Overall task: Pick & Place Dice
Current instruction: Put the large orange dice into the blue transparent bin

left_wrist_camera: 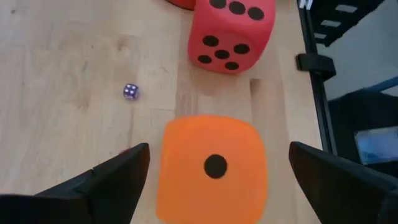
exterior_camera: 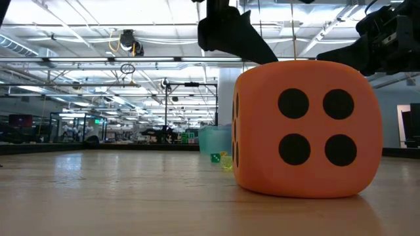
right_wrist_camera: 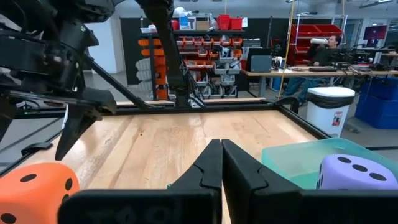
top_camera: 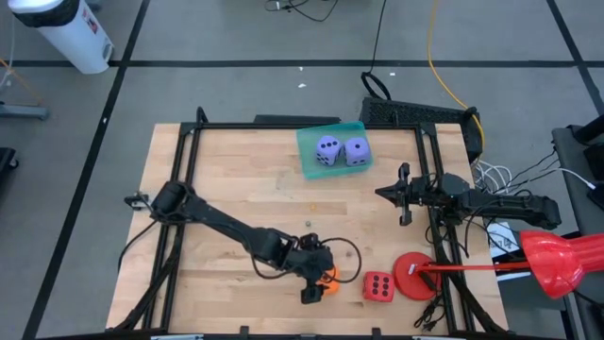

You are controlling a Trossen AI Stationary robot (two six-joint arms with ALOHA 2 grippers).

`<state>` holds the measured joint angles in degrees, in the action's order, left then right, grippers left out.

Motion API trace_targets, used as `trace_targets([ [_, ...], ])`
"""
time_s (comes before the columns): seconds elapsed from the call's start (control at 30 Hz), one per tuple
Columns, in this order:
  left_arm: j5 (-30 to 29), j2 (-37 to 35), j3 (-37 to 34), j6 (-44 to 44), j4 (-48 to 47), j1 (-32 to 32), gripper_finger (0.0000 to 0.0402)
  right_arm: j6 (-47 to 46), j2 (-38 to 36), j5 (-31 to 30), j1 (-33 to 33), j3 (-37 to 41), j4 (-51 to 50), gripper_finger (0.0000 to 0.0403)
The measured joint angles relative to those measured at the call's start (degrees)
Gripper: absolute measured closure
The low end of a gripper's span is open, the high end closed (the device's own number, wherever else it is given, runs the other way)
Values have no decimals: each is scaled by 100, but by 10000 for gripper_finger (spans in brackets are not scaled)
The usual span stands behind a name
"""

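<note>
An orange die (left_wrist_camera: pixel 214 168) rests on the wooden table near its front edge, one pip up. My left gripper (left_wrist_camera: pixel 217 149) hovers over it, open, slanting down, one finger (left_wrist_camera: pixel 118 180) on each side with a gap to the die. In the high view that gripper (top_camera: pixel 319 276) partly covers the orange die (top_camera: pixel 328 279). A red die (top_camera: pixel 378 286) sits on the table just right of it. Two purple dice (top_camera: pixel 327 149) (top_camera: pixel 357 151) lie in a teal tray (top_camera: pixel 307 161) at the far middle. My right gripper (top_camera: pixel 404 194) waits shut at the right side, holding nothing.
A flat red disc (top_camera: pixel 412 276) lies right of the red die, against the black frame rail (top_camera: pixel 439 255). A tiny purple die (left_wrist_camera: pixel 130 91) lies on the wood near the orange one. Bare wood stretches between the front dice and the tray.
</note>
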<state>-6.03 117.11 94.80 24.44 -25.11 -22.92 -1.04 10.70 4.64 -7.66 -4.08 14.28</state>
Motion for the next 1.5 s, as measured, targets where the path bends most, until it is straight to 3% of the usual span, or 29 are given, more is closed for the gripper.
trace_targets([
  [0.23, -69, 61, 0, -154, -190, -128, 3, 15, 0, 8, 0, 0, 4, 403],
  [0.43, -541, 121, -9, -394, -359, -122, 2, 18, -2, 1, 0, 0, 90, 403],
  [0.8, -319, 125, -9, -171, -312, -102, 2, -22, 0, -2, 0, 0, 64, 403],
  [1.03, -248, 532, 60, -163, 125, -164, 2, -24, 0, -4, 1, 0, 41, 403],
  [1.5, -211, 644, 140, 29, -604, -46, 2, -24, 52, -7, 0, 0, 50, 403],
])
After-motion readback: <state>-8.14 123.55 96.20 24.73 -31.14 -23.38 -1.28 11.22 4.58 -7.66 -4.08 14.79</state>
